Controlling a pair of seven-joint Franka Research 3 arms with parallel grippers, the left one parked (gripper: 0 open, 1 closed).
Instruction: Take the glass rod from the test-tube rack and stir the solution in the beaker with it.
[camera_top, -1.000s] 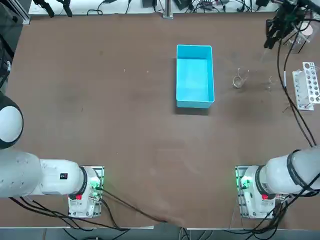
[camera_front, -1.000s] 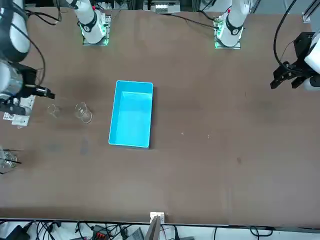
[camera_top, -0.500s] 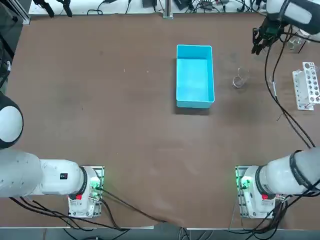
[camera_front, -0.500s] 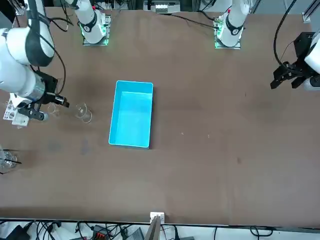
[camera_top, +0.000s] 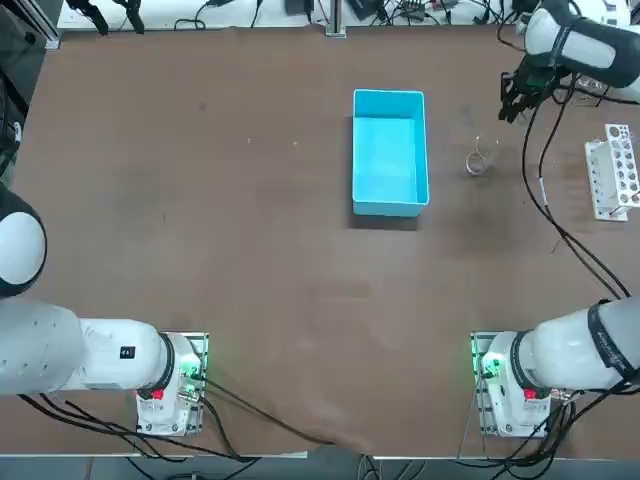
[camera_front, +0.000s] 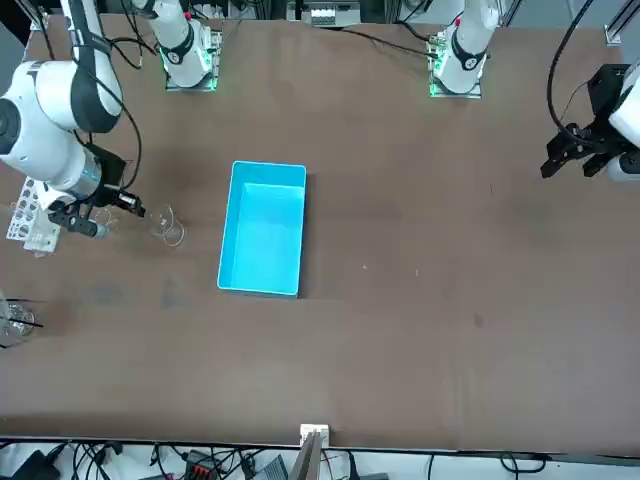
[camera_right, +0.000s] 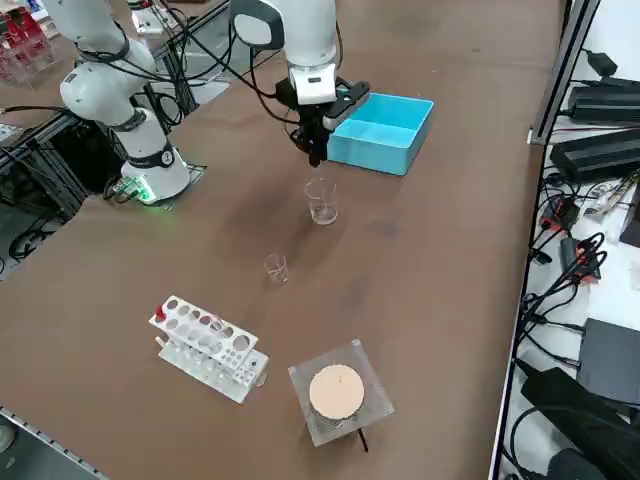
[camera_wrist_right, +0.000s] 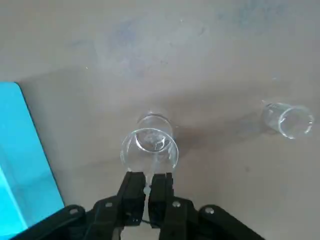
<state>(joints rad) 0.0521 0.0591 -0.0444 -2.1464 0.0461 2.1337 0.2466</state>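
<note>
1. Blue bin (camera_top: 389, 152) sits mid-table (camera_top: 250, 250).
2. Beaker (camera_top: 481, 160) stands upright just right of the bin; a smaller clear vessel (camera_right: 276, 268) stands on the table between beaker and rack.
3. Right hand (camera_wrist_right: 148, 186) hovers above the beaker, fingers nearly pressed together, pinching the glass rod (camera_wrist_right: 148, 184) between the tips; rod points down at the beaker's rim.
4. Test-tube rack (camera_top: 614, 172) lies at the table's right edge, well apart from the hand.
</note>
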